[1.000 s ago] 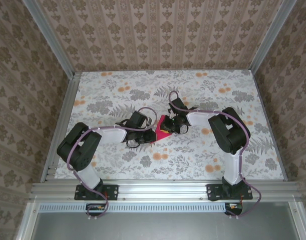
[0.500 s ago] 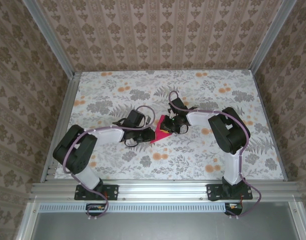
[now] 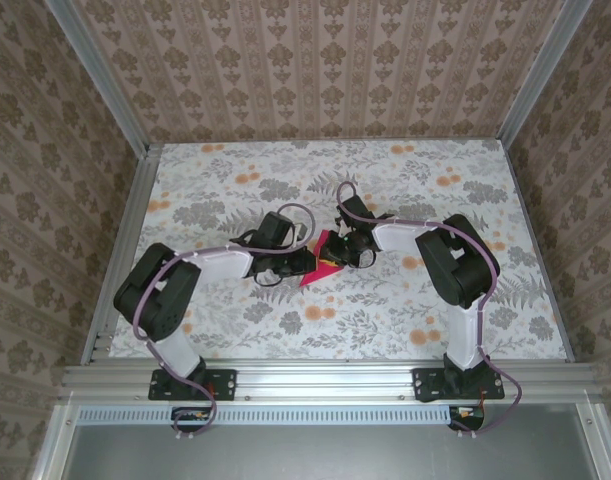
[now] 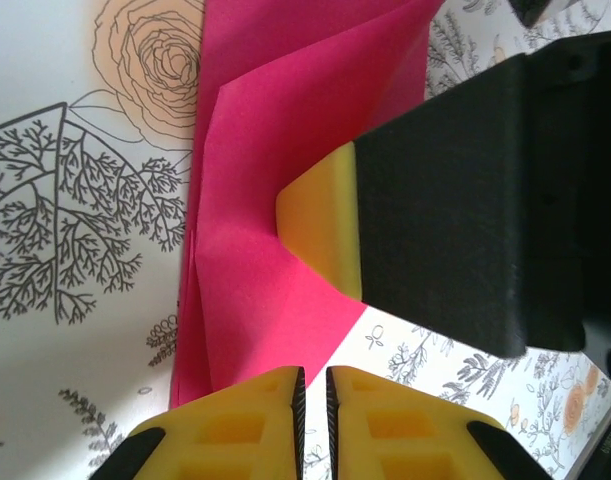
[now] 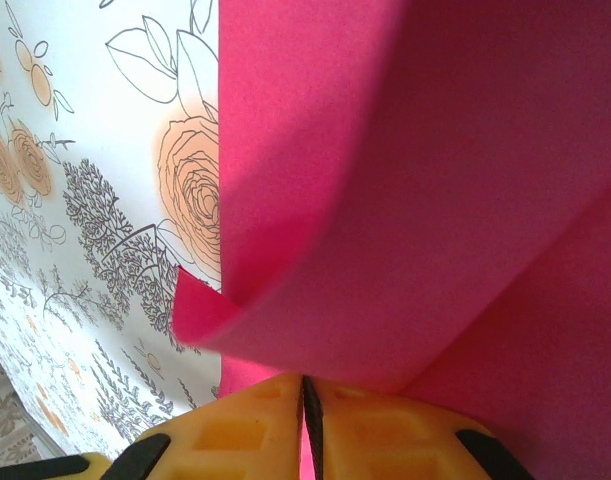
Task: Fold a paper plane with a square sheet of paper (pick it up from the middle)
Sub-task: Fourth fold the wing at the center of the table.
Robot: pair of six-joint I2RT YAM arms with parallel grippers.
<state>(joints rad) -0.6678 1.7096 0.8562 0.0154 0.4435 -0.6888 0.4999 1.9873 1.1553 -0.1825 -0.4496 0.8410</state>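
Desk (image 3: pixel 405 310) print is floral; near its middle my left gripper (image 4: pixel 313 375), jaws nearly together, sits at the edge of the folded magenta paper sheet (image 4: pixel 255 200), while my right gripper (image 5: pixel 307 385), jaws narrow, presses down on it from the right.

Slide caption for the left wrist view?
Left gripper closed at the edge of the folded pink paper; the right gripper presses a yellow pad on its flap.
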